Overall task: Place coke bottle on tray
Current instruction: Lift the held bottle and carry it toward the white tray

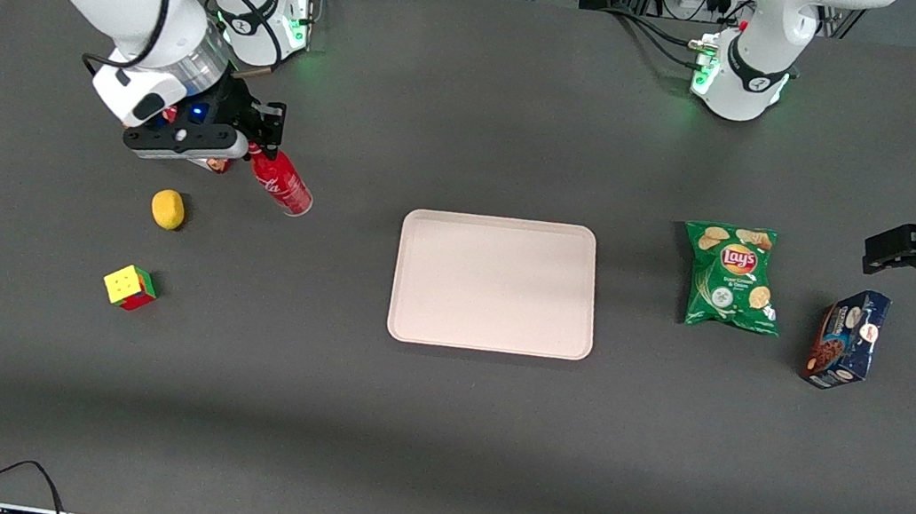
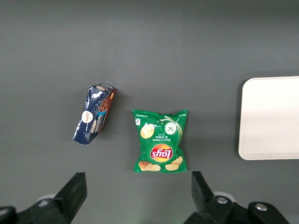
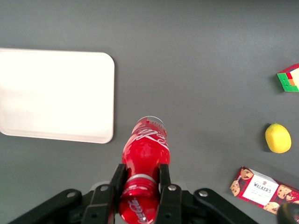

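My right gripper is shut on the neck of the red coke bottle, just below its red cap, and holds it upright above the table at the working arm's end. In the right wrist view the gripper clamps the bottle between both fingers, the bottle's base pointing away from the camera. The pale pinkish-beige tray lies flat and empty at the table's middle, well apart from the bottle. It also shows in the right wrist view and the left wrist view.
A yellow lemon and a colour cube lie nearer the front camera than the gripper. A red cookie box lies under the arm. A green chips bag and a dark blue cookie box lie toward the parked arm's end.
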You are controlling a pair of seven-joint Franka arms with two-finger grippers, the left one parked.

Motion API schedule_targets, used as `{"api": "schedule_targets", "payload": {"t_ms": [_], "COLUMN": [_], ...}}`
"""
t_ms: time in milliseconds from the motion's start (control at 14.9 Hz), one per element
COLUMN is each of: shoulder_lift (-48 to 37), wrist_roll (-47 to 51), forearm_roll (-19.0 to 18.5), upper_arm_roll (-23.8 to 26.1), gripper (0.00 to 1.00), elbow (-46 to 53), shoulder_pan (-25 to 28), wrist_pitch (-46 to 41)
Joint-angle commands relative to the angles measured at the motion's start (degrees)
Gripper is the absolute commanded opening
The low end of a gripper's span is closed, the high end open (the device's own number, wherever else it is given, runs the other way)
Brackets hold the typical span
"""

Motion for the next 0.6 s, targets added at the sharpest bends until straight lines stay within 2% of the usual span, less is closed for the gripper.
{"api": "schedule_targets", "payload": {"t_ms": [0,268,537], "shoulder_lift": [12.9,23.98,33.39], "wrist_roll": [10.18,22.4,26.11], "forearm_roll": [-2.5,-7.86,-11.12], "upper_arm_roll": [1.15,1.07,0.1], "gripper": [0.0,0.0,0.0], "elbow": [19.26,31.77,39.33], "shoulder_pan": [2.59,12.52,18.6], "wrist_pitch": [-8.07,-10.99,-8.63]}}
